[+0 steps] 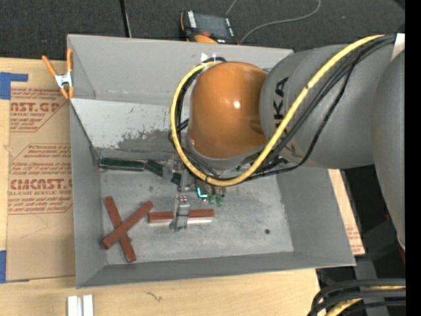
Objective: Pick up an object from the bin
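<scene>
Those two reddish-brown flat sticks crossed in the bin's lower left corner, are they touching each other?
Touching. The camera view shows the steeper reddish-brown flat stick and the shallower stick crossing in an X, one lying on the other.

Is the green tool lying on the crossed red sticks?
No, the green tool lies apart from the crossed red sticks, farther back.

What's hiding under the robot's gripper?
A red-brown stick lies flat on the bin floor under the gripper, poking out on both sides. The gripper covers the stick's middle, so that part is hidden.
</scene>
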Motion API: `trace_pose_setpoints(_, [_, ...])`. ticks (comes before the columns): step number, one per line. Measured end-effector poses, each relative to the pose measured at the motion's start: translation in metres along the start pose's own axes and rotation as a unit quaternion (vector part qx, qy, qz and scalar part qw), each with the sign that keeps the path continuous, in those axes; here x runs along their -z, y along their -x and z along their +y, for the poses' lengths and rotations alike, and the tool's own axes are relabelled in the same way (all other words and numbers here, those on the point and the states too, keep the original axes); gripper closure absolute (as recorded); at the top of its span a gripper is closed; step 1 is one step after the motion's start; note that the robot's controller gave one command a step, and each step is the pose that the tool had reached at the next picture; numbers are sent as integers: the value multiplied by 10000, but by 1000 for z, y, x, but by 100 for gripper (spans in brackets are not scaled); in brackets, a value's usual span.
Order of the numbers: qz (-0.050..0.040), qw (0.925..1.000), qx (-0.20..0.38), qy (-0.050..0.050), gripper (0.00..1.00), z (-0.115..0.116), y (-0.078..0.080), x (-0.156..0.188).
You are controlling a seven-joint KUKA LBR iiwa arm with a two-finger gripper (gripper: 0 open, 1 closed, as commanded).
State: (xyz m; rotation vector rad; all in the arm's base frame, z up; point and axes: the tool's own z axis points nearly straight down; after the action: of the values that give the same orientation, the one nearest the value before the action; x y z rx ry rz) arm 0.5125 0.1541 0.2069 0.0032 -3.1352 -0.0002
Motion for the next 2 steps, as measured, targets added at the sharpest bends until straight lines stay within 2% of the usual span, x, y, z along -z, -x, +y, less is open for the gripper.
trace_pose_setpoints(1, [4, 9974, 722, -7, 0, -38, 7, -133])
trace_pose_setpoints(2, [-31, 9974, 724, 4, 100, -36, 8, -129])
